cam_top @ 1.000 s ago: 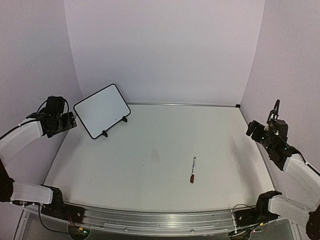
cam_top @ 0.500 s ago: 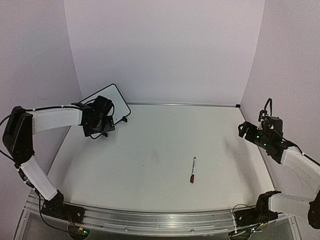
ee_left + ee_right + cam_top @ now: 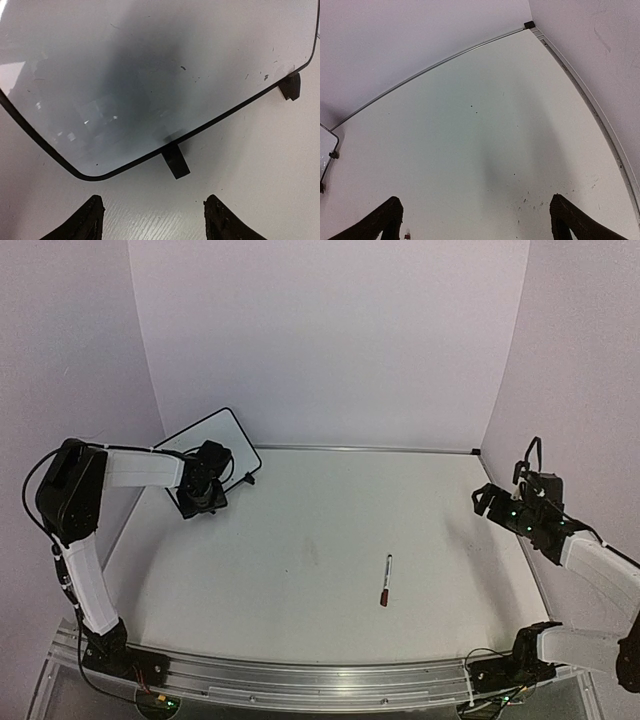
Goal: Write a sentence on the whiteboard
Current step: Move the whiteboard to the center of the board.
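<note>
The whiteboard (image 3: pixel 218 433) leans on its two black feet at the back left of the table. In the left wrist view the whiteboard (image 3: pixel 150 75) fills the upper frame, blank but for a few dark specks; no sentence shows on it. My left gripper (image 3: pixel 205 487) hovers just in front of its lower edge. The left gripper (image 3: pixel 152 212) is open with only bare table between its fingertips, close to one foot (image 3: pixel 176 162). My right gripper (image 3: pixel 490 502) is open at the far right, and in its own view the right gripper (image 3: pixel 475 212) holds nothing.
A marker (image 3: pixel 386 580) with a red end lies on the table right of centre, apart from both grippers. A metal rail (image 3: pixel 435 62) runs along the back wall, and another borders the table's right side (image 3: pixel 592 107).
My left arm has swung in from the far left to the front of the whiteboard, and its jaws have narrowed a little. The right gripper has drifted slightly inward.
</note>
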`<state>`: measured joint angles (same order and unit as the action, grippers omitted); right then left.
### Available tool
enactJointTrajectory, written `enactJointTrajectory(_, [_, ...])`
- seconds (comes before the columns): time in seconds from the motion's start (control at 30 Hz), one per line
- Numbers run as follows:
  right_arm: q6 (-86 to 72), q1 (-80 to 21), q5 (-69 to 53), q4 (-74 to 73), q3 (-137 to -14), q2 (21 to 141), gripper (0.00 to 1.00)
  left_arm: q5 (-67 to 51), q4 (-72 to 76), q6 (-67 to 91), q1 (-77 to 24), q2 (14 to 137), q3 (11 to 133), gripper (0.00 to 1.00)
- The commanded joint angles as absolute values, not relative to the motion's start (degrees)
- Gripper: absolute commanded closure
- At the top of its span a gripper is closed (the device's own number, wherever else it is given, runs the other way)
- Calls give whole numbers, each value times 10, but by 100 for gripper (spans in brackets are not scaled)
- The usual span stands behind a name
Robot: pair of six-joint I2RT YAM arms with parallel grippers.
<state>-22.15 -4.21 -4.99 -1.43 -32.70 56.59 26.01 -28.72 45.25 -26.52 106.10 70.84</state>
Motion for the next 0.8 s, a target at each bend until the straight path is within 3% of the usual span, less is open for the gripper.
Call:
enactJointTrajectory(0.0, [-229,-43,-60,-13,-349,570,2,225,-249,457,-260,1089,734,33])
enactJointTrajectory(0.77, [-237,-43,-75,-13,-349,566,2,262,-226,443,-233,1136,743,51])
